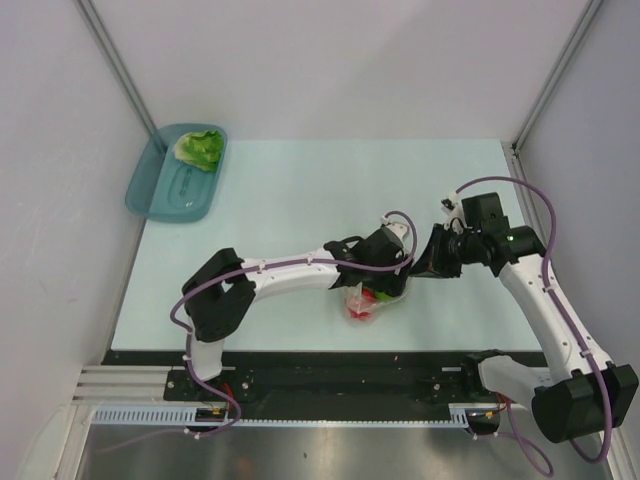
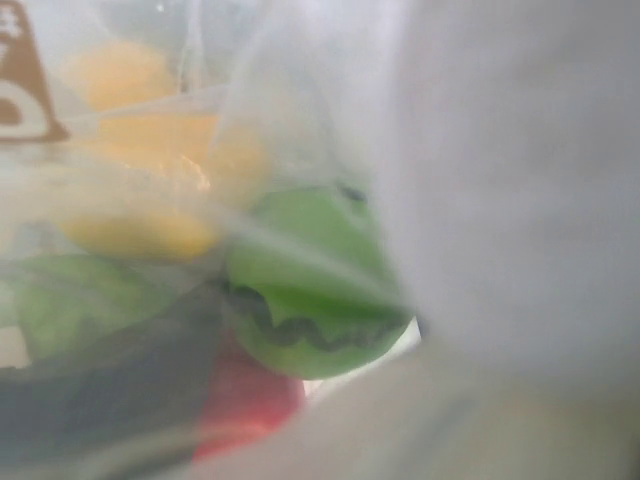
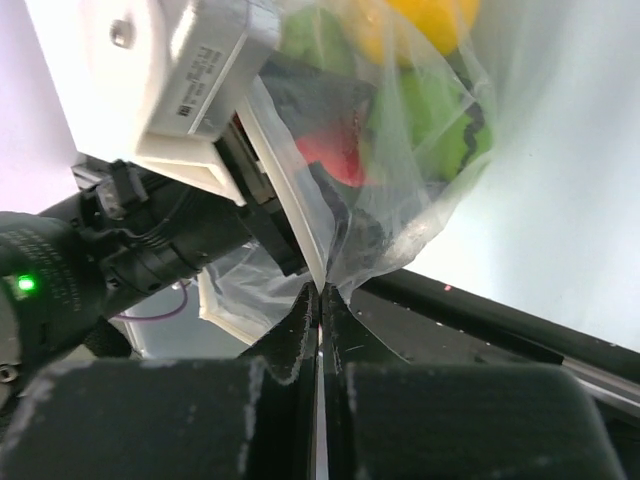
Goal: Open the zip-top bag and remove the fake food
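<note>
The top view is bright, evenly lit by soft white light from above. The pale bench [image 1: 300,200] and walls [image 1: 330,70] show no hard glare, and the 2 arms [image 1: 290,270] cast only faint, soft-edged shadows. It is sharp throughout, though the corner posts [image 1: 115,60] lean outward. The left wrist view is almost wholly out of focus: the zip-top bag [image 2: 480,200] is a milky haze over the right half, the toy food [image 2: 310,300] is smeared colour, and 1 small glint sits on the plastic. In the right wrist view the creased plastic is crisp with thin highlights, the right claw [image 3: 319,300] is dark and soft, and the bench behind is nearly washed out.
</note>
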### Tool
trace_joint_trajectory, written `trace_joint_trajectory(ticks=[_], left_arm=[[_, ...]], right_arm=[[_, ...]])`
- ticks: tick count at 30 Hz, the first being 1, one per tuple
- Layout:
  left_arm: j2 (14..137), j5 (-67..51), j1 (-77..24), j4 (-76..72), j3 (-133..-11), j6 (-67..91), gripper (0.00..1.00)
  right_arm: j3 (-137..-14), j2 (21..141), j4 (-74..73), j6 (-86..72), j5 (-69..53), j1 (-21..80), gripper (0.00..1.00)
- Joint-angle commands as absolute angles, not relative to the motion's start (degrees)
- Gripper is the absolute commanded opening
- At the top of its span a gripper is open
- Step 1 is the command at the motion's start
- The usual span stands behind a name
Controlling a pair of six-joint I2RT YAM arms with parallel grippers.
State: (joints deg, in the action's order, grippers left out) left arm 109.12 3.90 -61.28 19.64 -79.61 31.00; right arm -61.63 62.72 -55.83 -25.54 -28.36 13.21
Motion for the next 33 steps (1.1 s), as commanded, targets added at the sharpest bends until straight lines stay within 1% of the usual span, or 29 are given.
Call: trace_joint_trajectory(ticks=[1,10,16,22,24,28,33], left_arm=[[111.0,3.34,-61.52,17.58,-80.59,30.06,0.82],[116.45,1.32,-61.61,17.76,-80.16,30.67,0.82],[114.62,-2.98,-61.52,14.41,-75.5,31.55,0.82],[112.42,-7.46,-61.61,15.64,-73.65,30.5,0.87],[112.15,-9.74,-61.61,16.34,-72.95,30.41,0.9],[111.88,-10.46,-61.61,17.49,-72.16,29.79,0.91],[115.13,-12.13,-61.61,15.82,-73.65,30.76,0.91]], right_arm=[[-59.68,61.26,-57.13,-23.82,-27.25,13.01,0.0],[-56.34,61.61,-56.51,-22.85,-25.49,12.92,0.0],[-56.07,62.05,-57.13,-21.62,-21.27,12.57,0.0],[-58.62,62.66,-58.53,-20.57,-18.29,12.3,0.0],[-60.11,63.02,-58.62,-19.96,-17.06,12.3,0.0],[-61.35,63.98,-58.27,-19.77,-17.49,12.3,0.0],[-60.56,63.98,-57.39,-20.65,-19.42,12.3,0.0]])
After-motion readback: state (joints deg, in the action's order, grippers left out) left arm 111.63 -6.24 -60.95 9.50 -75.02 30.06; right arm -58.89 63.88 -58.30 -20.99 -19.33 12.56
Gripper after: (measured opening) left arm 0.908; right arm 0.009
